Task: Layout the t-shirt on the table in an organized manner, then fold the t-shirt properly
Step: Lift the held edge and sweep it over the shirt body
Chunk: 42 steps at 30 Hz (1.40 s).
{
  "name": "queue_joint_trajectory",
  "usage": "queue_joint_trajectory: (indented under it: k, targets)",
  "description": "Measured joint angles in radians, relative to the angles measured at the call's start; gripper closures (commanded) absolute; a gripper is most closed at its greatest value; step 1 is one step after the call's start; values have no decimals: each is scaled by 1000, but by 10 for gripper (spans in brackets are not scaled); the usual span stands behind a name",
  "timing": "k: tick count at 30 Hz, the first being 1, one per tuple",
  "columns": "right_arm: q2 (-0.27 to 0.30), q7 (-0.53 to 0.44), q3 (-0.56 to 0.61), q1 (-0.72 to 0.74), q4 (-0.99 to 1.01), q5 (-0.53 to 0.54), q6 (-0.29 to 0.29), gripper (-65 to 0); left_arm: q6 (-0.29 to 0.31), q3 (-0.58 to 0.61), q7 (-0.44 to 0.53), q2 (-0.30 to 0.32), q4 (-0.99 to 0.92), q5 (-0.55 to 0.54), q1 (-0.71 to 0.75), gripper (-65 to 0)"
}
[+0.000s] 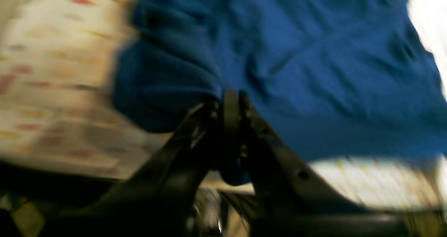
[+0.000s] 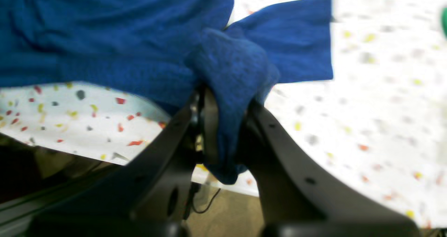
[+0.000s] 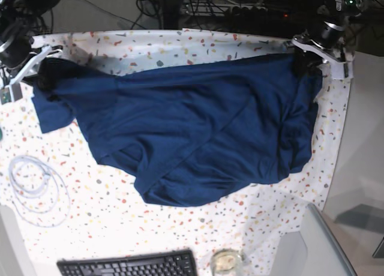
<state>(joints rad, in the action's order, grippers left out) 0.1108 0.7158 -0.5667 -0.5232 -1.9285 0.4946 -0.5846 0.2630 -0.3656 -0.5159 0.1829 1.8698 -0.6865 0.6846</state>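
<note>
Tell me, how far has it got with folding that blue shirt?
Early on. Done: each gripper has pinched a far corner, the left gripper and the right gripper both shut on the t-shirt. In hand: stretching it out across the table. Left: it lies crumpled with overlapping flaps, so flattening and all the folds remain.

speckled table, t-shirt, white cable coil, keyboard

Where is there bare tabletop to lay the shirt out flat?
Bare table runs below the t-shirt, between its lower hem and the keyboard. A thin strip lies above it along the top edge. The lower left is crowded by a white cable coil; a glass stands beside the keyboard.
</note>
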Motion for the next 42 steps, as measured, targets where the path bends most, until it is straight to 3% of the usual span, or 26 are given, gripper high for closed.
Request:
queue_joint_trajectory:
  k: [5,8,10,20,26,29,33,38,42]
  targets:
    - [-5,3,-87,-52,0,0,-4,0,-16,98,3,10,1,3,37,0]
    - [-6,2,-140,-51,2,1,-94,0,-16,200,3,27,2,90,52,0]
    - [-9,14,-148,-34,3,-1,-106,0,-6,258,1,27,2,150,50,0]
    - [1,18,-147,182,0,-4,-109,0,-3,265,8,30,92,184,-73,0]
    - [-1,177,-147,407,-9,-7,-115,0,-8,267,-1,25,88,185,-201,0]
    - [2,246,-146,532,-7,-11,-112,0,-11,263,-2,-6,87,185,-269,0]
    - [11,284,-60,662,23,-7,-106,0,-11,215,-11,-69,86,185,-357,0]
    - [52,269,126,785,156,-6,-6,0,-21,98,-16,-132,83,185,-477,0]
    - [58,112,246,885,342,-6,0,0,-53,25,-14,-143,73,188,-565,0]
